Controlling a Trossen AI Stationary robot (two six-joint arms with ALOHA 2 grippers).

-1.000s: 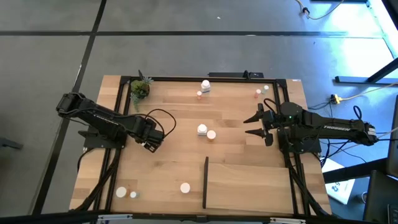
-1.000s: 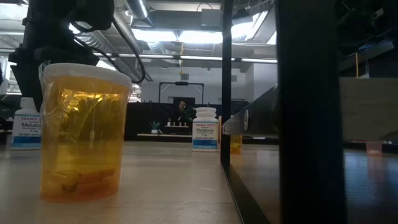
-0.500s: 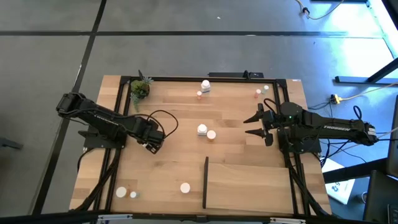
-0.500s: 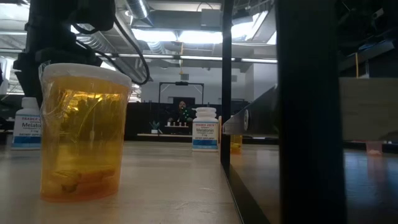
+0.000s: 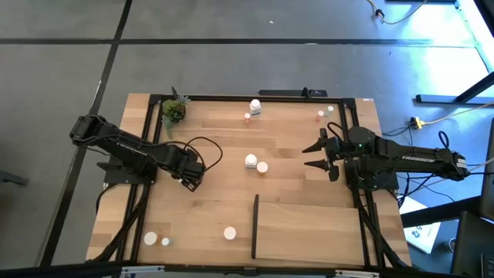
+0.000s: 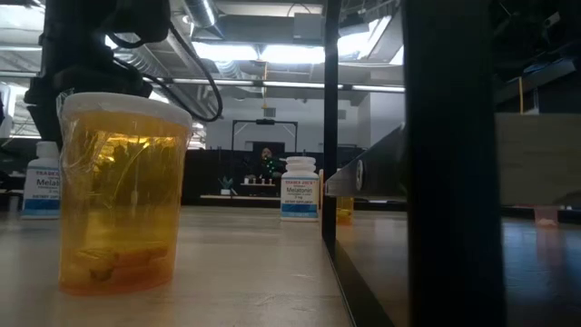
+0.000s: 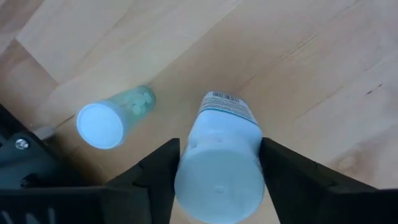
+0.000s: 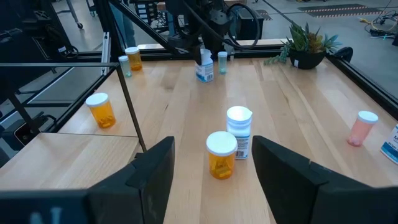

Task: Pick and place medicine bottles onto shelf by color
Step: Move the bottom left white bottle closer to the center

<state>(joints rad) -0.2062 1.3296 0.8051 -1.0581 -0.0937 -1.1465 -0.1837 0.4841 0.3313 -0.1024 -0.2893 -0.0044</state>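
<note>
My left gripper (image 5: 191,176) points down at the table's left over a white medicine bottle (image 7: 221,155) and is shut on it. A small green-tinted bottle (image 7: 115,118) stands on its base just beside them. My right gripper (image 8: 211,186) hovers open at the table's right, touching nothing. In front of it a white bottle (image 8: 239,130) and an orange bottle (image 8: 221,155) stand at the table's middle. The shelf (image 5: 309,232), a light-wood panel with a black upright strip (image 5: 255,225), lies at the near right. My left gripper pinches the white bottle's capped top (image 7: 186,180) between its two fingers, one on each side. The fingers come from above, pointing down. The bottle stands about upright with its base on the table (image 6: 41,211).
A potted plant (image 5: 174,112) sits at the far left corner. More bottles stand along the far edge (image 5: 255,106) (image 5: 320,116). Others stand near the front left (image 5: 150,239) (image 5: 229,232). An orange bottle (image 6: 118,191) stands close before the low camera.
My left gripper has shifted slightly toward the table's right over the white bottle. The bottle has moved a little that way with it, still standing on the table.
</note>
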